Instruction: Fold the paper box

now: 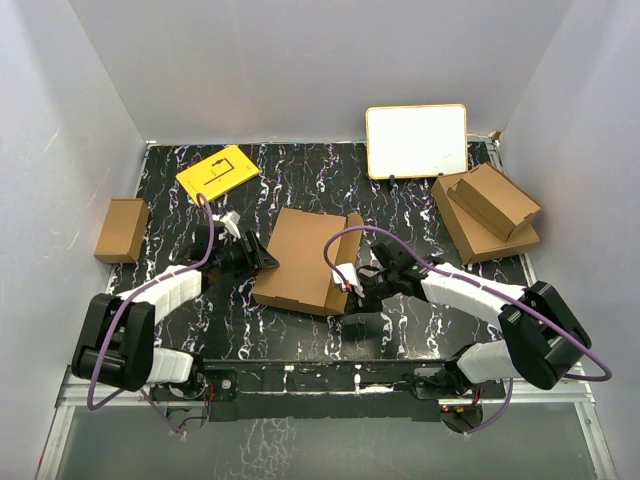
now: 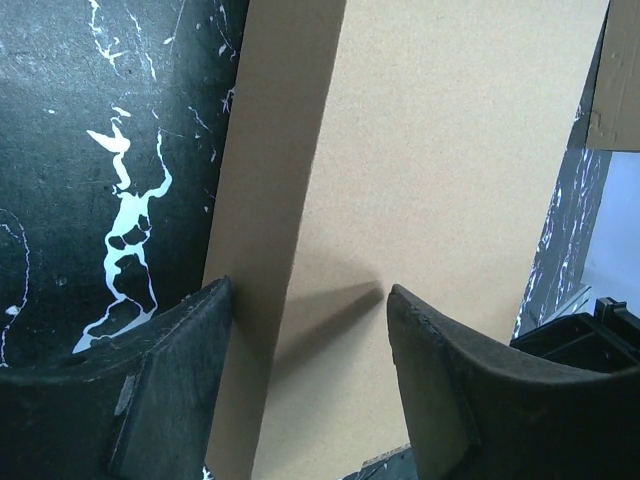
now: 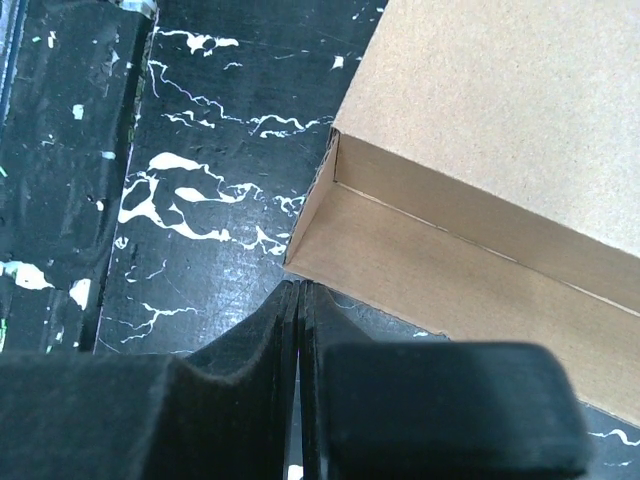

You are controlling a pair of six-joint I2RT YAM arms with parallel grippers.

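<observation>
Top view doesn't give much on the grippers. The left gripper and right gripper are mostly buried under their own wrists and the purple cables, so the wrist cams do the work here.

The box sits mid-table, between the two grippers, with a flap standing up on its right side. Both wrist views cut it off at the frame edges.

The left arm's elbow is folded low at the left and its forearm angles in to the box's left edge. Its jaws are apart, one finger down beside the side wall and the other over the top panel. Can't tell if either pad touches the cardboard.

The right arm's elbow is out at the far right and its forearm runs left to the box's near right corner. Its jaws are pressed together with nothing between them, tips right at the corner of the open wall. Touching or not, can't say.
</observation>
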